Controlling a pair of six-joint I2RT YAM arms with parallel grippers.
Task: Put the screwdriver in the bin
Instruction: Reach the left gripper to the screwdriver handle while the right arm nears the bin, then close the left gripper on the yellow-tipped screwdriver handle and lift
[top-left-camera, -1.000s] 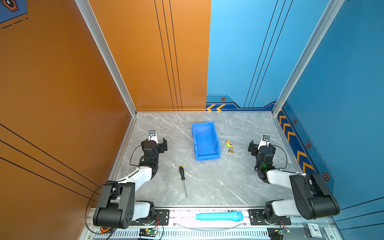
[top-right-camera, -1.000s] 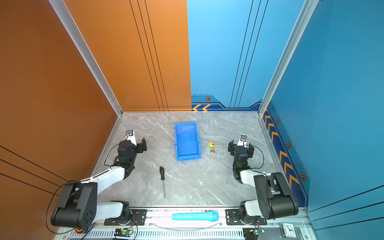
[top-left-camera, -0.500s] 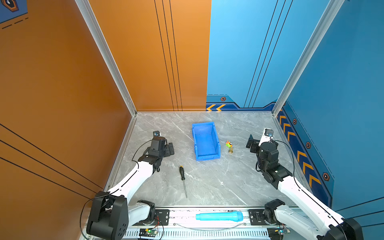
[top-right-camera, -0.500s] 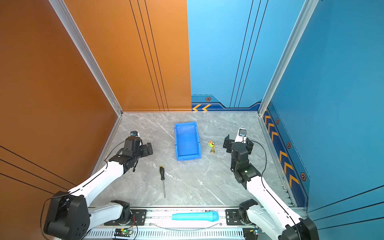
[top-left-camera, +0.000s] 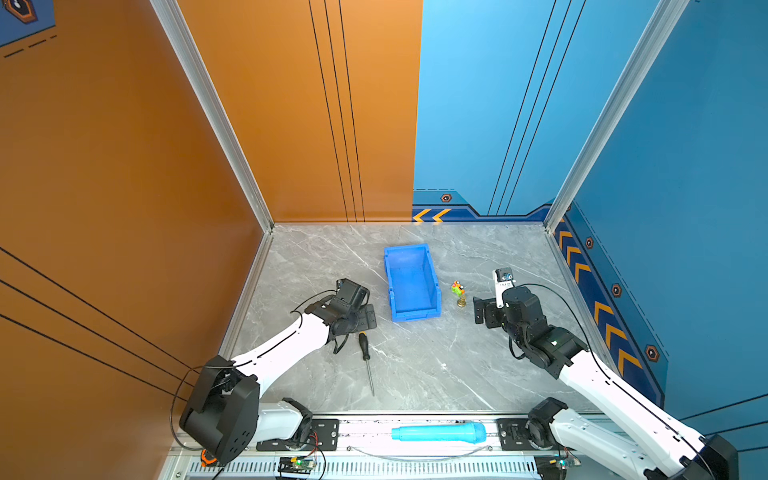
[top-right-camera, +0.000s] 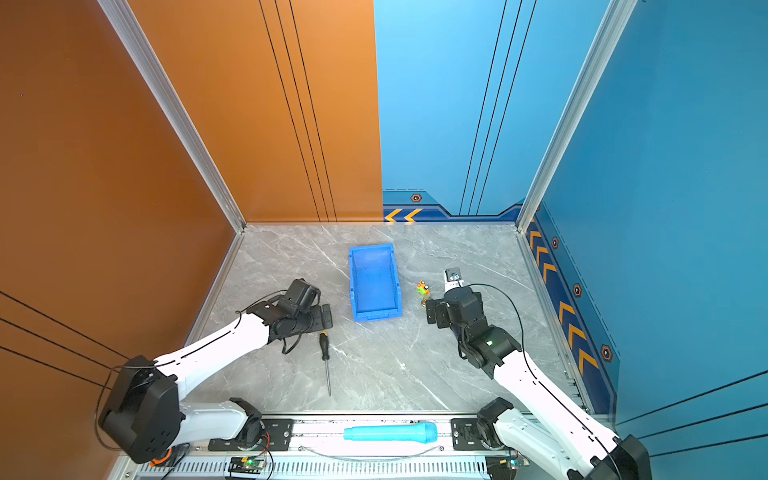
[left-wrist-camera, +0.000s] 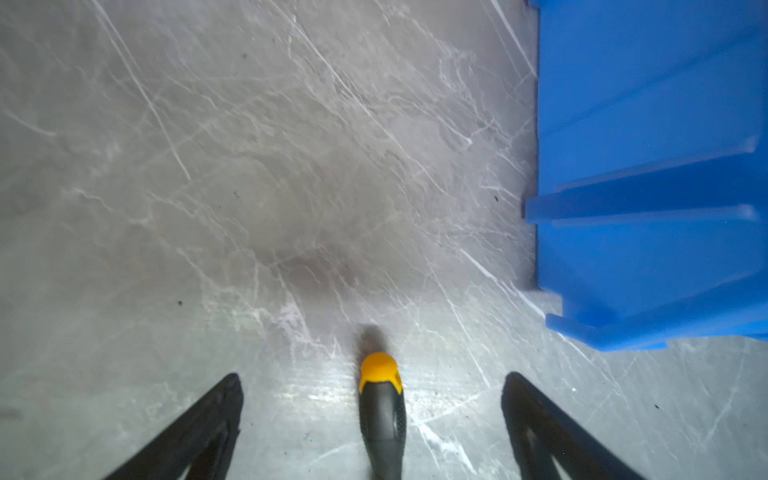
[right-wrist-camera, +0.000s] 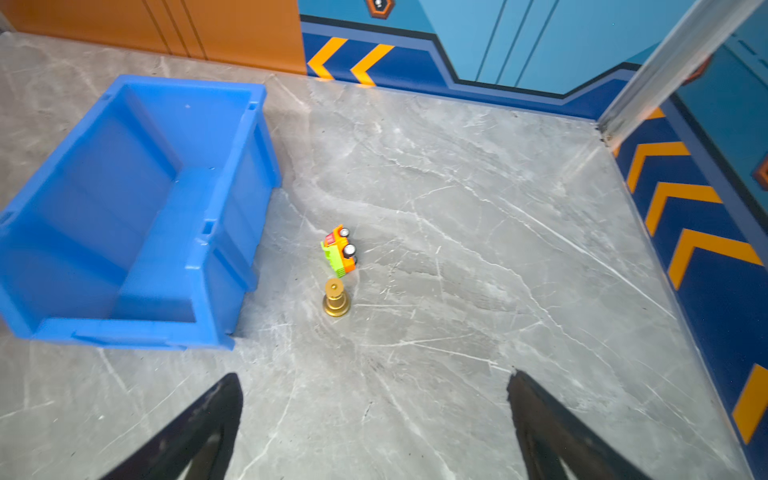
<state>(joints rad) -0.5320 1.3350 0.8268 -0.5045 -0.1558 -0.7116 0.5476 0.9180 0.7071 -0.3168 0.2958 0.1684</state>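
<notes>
Since the thing to move hasn't been grabbed yet, biggest stuff first: tall orange wall panels (top-left-camera: 124, 166) and blue wall panels (top-left-camera: 685, 145) box in a grey marble-look tabletop (top-left-camera: 415, 365). The markings on the walls include thin black lines and orange chevron arrows (top-left-camera: 432, 215) along the dark skirting, plus little hexagon badges (top-left-camera: 446, 198) too small to read. Next down is the rectangular bright blue plastic bin (top-left-camera: 411, 286), sitting mid-table toward the back with its bare floor showing. A chunky light-blue toy microphone (top-left-camera: 438, 432) lies along the front rail between the two arm bases. The slim screwdriver (top-left-camera: 365, 349), with a black handle, orange-yellow cap and thin silver shaft, lies flat on the tabletop outside the bin. It's just off the bin's near left corner, cap toward the back, tip toward the rail. The left gripper (left-wrist-camera: 372, 376) is right at the cap end, jaws spread wide either side of the handle and not touching it in the wrist view. The right gripper (right-wrist-camera: 374, 376) is spread wide too, nothing between its jaws, parked near the small stuff right of the bin. That's an orange-and-green toy truck (right-wrist-camera: 340, 249) tipped on its side and a little brass-coloured fitting (right-wrist-camera: 336, 299) standing just beside it. A white tag (top-left-camera: 503, 284) on the right wrist camera has print too tiny to read.
</notes>
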